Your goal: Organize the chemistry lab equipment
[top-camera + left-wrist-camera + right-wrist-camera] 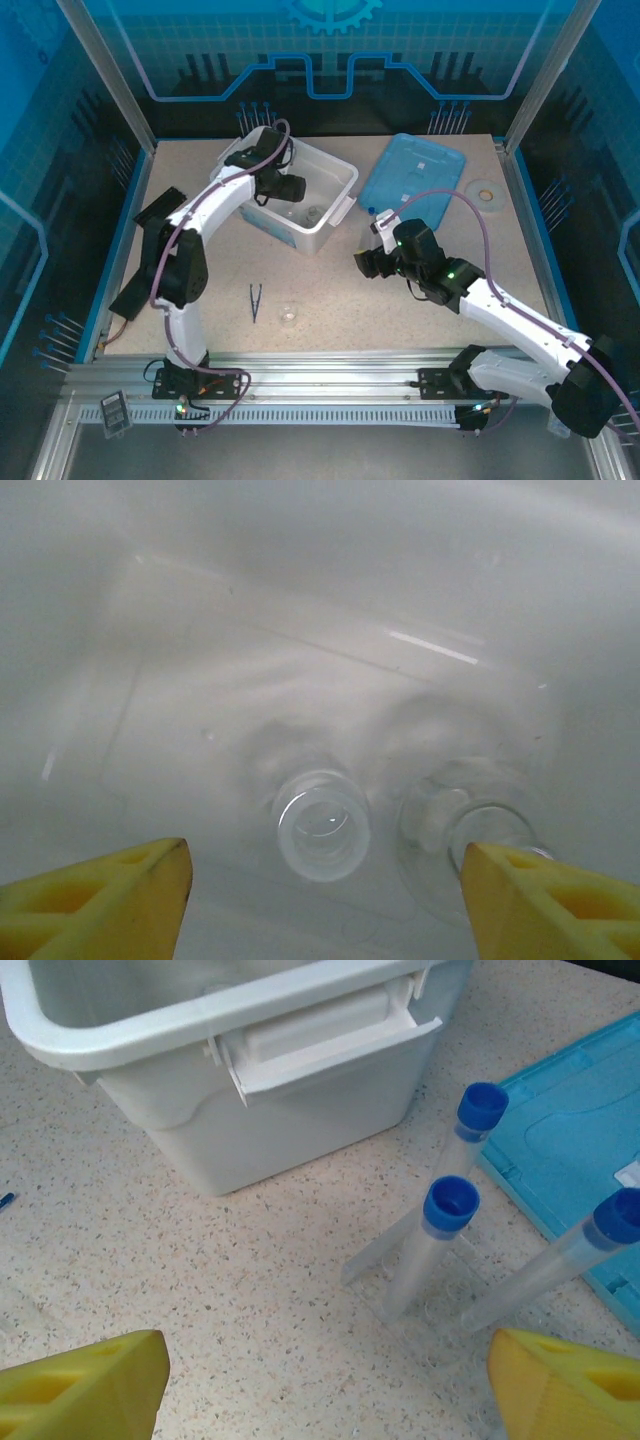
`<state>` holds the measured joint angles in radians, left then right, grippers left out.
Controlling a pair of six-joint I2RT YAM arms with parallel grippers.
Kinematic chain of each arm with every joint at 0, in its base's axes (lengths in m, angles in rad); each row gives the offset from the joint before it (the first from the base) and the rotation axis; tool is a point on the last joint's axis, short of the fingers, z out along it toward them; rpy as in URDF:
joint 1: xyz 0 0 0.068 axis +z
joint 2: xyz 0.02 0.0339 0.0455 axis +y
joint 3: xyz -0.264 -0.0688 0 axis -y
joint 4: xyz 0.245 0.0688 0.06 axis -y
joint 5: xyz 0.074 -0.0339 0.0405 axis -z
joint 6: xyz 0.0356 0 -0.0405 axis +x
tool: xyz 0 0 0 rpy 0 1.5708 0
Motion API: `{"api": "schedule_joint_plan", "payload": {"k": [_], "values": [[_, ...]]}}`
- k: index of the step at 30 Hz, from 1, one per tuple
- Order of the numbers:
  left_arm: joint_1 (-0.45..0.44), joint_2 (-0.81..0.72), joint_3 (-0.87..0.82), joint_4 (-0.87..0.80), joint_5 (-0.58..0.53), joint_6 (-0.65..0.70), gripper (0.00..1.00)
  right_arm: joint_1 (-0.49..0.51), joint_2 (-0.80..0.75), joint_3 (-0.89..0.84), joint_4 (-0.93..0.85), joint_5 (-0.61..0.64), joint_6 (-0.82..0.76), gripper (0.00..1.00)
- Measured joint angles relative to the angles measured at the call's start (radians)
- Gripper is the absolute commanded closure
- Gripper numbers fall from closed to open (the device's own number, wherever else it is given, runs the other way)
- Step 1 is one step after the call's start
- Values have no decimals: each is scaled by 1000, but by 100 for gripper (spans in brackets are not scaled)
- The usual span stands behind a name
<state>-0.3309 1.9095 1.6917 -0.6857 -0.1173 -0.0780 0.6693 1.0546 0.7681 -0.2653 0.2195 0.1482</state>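
- Left claw (325, 855): down inside the bin (335, 168), yellow fingers (110, 900) spread wide, nothing held, just above the glassware on the bin floor.
- Bin: white, open-topped, on the far-left part of the counter (400, 325), turned at an angle to the counter edges.
- Beaker (322, 825): on the bin floor, round mouth toward the wrist camera, long axis roughly along the line of sight; truly upright or slightly tipped, impossible to tell through the haze.
- Flask (455, 825): just right of the beaker, close but seemingly not touching, mouth likewise toward the camera, partly hidden behind the right-hand finger.
- Right claw (327, 1335): well above the middle of the counter, jaws wide apart, empty, facing the rack (375, 1258) and the bin's latch end.
- Rack: clear plastic, on the counter just beside the bin's near-right corner, between bin and lid (412, 170).
- Tubes (430, 1240): three, seated in the rack, blue caps uppermost, long axes slanting up and to the right in the right wrist view, the rightmost leaning most.
- Lid: blue, flat on the counter along the far edge, right of the bin.
- Tweezers (255, 302): flat on the counter toward the near edge, left of centre, long axis running near to far, legs seemingly parting toward the far edge; well apart from both claws.
- Second beaker (289, 315): on the counter just right of the tweezers, not touching them, mouth up.
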Motion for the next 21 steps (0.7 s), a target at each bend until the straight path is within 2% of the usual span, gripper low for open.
{"api": "schedule_joint_plan", "payload": {"k": [10, 21], "values": [[-23, -257, -93, 3, -35, -1, 26, 5, 31, 27, 5, 15, -12, 14], [-208, -562, -422, 29, -81, -25, 28, 5, 67, 77, 16, -15, -82, 12]]}}
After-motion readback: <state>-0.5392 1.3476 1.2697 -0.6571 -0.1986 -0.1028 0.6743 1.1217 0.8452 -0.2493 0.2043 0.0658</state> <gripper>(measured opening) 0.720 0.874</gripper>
